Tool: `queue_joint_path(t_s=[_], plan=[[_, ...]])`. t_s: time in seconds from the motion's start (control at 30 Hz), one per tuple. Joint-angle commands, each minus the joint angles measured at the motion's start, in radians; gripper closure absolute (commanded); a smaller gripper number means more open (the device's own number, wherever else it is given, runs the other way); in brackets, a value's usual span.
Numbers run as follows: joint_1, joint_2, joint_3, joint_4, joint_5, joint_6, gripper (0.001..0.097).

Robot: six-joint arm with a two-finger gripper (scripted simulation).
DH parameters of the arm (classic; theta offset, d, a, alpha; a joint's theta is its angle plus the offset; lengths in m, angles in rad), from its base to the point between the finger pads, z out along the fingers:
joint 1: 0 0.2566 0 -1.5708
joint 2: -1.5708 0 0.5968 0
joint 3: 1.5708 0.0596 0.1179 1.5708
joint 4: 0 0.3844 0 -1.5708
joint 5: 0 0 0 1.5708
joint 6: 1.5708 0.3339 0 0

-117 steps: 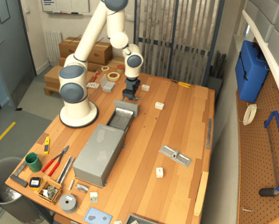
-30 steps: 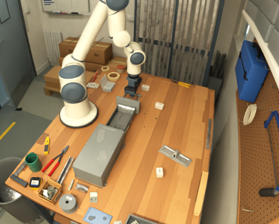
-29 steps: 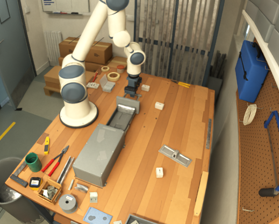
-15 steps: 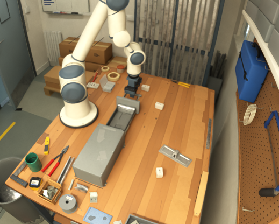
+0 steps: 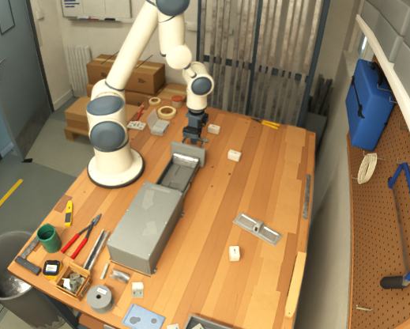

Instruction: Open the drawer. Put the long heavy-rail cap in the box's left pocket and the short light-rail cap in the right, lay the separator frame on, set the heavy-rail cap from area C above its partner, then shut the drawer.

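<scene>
My gripper point(image 5: 194, 139) is open and holds nothing; it hangs just above the front plate of the drawer point(image 5: 182, 168), which is pulled out toward the far side of its grey housing point(image 5: 147, 226). The drawer's tray shows grey pockets inside. Small white caps lie on the table: one point(image 5: 213, 128) right of my gripper, one point(image 5: 234, 155) further right, one point(image 5: 234, 253) near the front, and one point(image 5: 137, 289) by the housing's near end. The grey separator frame point(image 5: 257, 227) lies flat on the right half of the table.
Behind the work stand cardboard boxes point(image 5: 126, 75), tape rolls point(image 5: 166, 112) and a small open case point(image 5: 157, 125). My arm's base point(image 5: 114, 166) sits left of the drawer. Pliers point(image 5: 81, 235), a green cup point(image 5: 49, 237) and small parts crowd the near left corner.
</scene>
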Motion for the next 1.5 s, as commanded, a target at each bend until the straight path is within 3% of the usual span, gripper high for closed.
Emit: queue_joint_path(t_s=[0.0,0.57,1.13,1.47], plan=[[0.000,0.000,0.000,0.000,0.000,0.000,0.0548],[0.000,-0.009,-0.003,0.000,0.012,0.000,0.0548],[0.000,-0.107,-0.047,0.000,0.153,0.000,0.0548],[0.000,-0.123,-0.055,0.000,0.178,0.000,0.0548]])
